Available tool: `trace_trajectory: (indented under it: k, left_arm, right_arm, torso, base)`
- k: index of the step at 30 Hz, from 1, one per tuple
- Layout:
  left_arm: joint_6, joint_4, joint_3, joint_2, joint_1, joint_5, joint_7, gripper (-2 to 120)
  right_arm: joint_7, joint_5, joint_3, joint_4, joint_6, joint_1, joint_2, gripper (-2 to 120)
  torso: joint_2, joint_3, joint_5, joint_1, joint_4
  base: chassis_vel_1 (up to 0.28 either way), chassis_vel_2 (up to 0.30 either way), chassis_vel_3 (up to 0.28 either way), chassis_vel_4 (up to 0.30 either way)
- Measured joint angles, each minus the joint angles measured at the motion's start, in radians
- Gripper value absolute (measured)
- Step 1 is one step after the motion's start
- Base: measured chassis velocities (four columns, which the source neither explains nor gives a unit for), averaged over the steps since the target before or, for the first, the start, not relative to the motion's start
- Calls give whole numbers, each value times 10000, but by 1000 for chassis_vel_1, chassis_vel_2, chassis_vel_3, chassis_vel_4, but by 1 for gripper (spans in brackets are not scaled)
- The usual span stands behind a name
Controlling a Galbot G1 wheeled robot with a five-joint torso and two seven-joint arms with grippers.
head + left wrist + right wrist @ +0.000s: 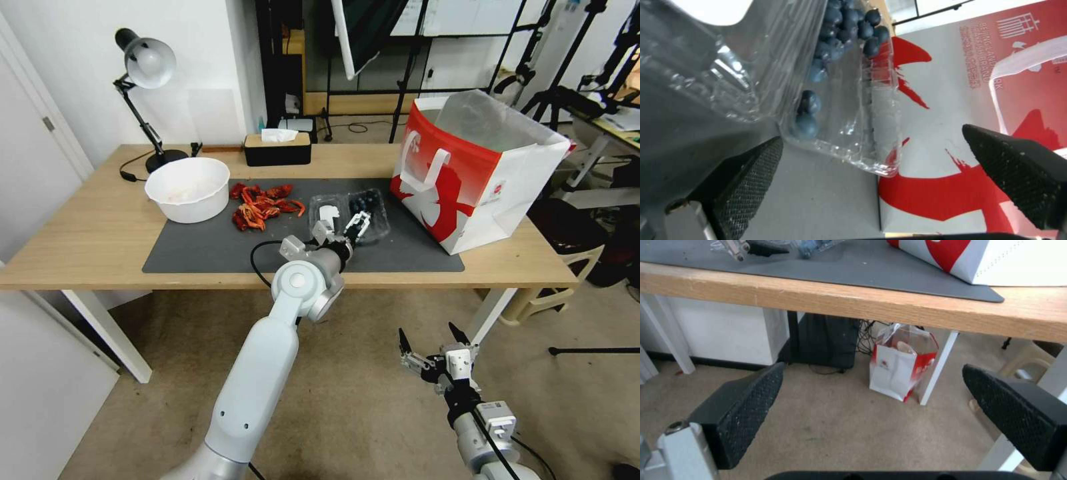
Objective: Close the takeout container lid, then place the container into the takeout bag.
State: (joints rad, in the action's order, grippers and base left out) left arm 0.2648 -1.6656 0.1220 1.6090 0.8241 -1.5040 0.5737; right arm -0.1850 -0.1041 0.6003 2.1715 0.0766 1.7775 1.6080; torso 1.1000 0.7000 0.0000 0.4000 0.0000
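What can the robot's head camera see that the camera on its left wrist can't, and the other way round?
Head view alone: the whole table, a white bowl, red food scraps, a desk lamp, a black tissue box, and the right pincer hanging open below the table edge.

Left wrist view alone: single blueberries seen close through the clear plastic, and the textured pads of the open left pincer.

Both: the takeout container, lying open on the grey mat, and the red-and-white takeout bag beside it.
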Motion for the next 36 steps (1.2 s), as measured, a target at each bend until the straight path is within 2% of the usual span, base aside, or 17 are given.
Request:
trace_trajectory:
  k: [10, 13, 14, 15, 18, 21, 22, 23, 25, 26, 27, 28, 29, 30, 32, 34, 36]
  left_arm:
    - [8, -1086, 23, -56, 728, 215, 158, 100]
    - [10, -1439, -19, -281, 1116, 647, -290, 100]
    - [14, -1808, -56, -650, 1579, 1152, -854, 100]
    - [14, -1808, -56, -650, 1579, 1152, -854, 100]
    - [-46, -2166, -54, -1109, 2169, 1877, -1537, 100]
    - [-113, -2364, 1, -1350, 2527, 2295, -1912, 100]
    - [-231, -2587, 117, -1591, 2960, 2809, -2360, 100]
    - [-231, -2587, 117, -1591, 2960, 2809, -2360, 100]
    - [-920, -2955, 464, -2058, 4046, 4936, -3744, 100]
    - [-1137, -2984, 538, -2142, 4234, 5419, -4065, 100]
    - [-1137, -2984, 538, -2142, 4234, 5419, -4065, 100]
    - [-1899, -2996, 785, -2359, 4733, 6841, -4907, 100]
    - [-2371, -2996, 959, -2480, 5013, 7637, -5285, 100]
    - [-2371, -2996, 959, -2480, 5013, 7637, -5285, 100]
    - [-3139, -2964, 1253, -2685, 5436, 8835, -5730, 100]
    - [-3290, -2937, 1307, -2719, 5508, 9051, -5803, 100]
    - [-4282, -2694, 1712, -2876, 5954, 10746, -6143, 100]
  right_arm:
    - [4, 55, -30, 1, -1, -15, 0, 100]
    - [4, 154, -26, 2, 0, -13, 0, 100]
    - [6, 239, -12, -1, 6, -16, 0, 100]
    - [6, 239, -12, -1, 6, -16, 0, 100]
    - [13, 281, 13, -41, -3, -17, 0, 100]
    - [28, 295, 27, -74, -22, -14, 0, 100]
    - [48, 319, 35, -100, -58, -11, 0, 100]
    - [48, 319, 35, -100, -58, -11, 0, 100]
    - [69, 429, 65, -159, -144, -6, 4, 100]
    - [69, 456, 69, -158, -161, -8, 4, 100]
    - [69, 456, 69, -158, -161, -8, 4, 100]
    - [64, 516, 70, -157, -207, -16, 5, 100]
    - [50, 536, 70, -155, -253, -21, 5, 100]
    - [50, 536, 70, -155, -253, -21, 5, 100]
    - [25, 555, 79, -156, -352, -26, 5, 100]
    - [19, 560, 82, -157, -370, -26, 5, 100]
    - [-17, 610, 98, -164, -474, -25, 4, 100]
  torso:
    - [0, 1, 0, 0, -1]
    - [0, 1, 0, -1, -1]
    - [0, 1, -2, 0, 0]
    - [0, 1, -2, 0, 0]
    - [0, 0, -2, 0, 0]
    - [0, 0, -2, -1, 1]
    - [1, 0, -1, 0, 2]
    - [1, 0, -1, 0, 2]
    - [1, 0, 0, -1, 2]
    - [1, 0, -2, 0, 2]
    - [1, 0, -2, 0, 2]
    - [1, -1, -2, -1, 0]
    - [0, 0, -3, -1, 1]
    - [0, 0, -3, -1, 1]
    - [1, 0, -1, -1, 1]
    - [0, 0, -2, -1, 0]
    - [1, -1, -1, 0, 0]
  base:
    - [0, 0, 0, 0]
    - [0, 0, 0, 0]
    - [0, 0, 0, 0]
    - [0, 0, 0, 0]
    - [0, 0, 0, 0]
    - [0, 0, 0, 0]
    - [0, 0, 0, 0]
    - [0, 0, 0, 0]
    - [0, 0, 0, 0]
    - [0, 0, 0, 0]
    - [0, 0, 0, 0]
    - [0, 0, 0, 0]
    - [0, 0, 0, 0]
    - [0, 0, 0, 0]
    - [0, 0, 0, 0]
    - [0, 0, 0, 0]
    - [0, 0, 0, 0]
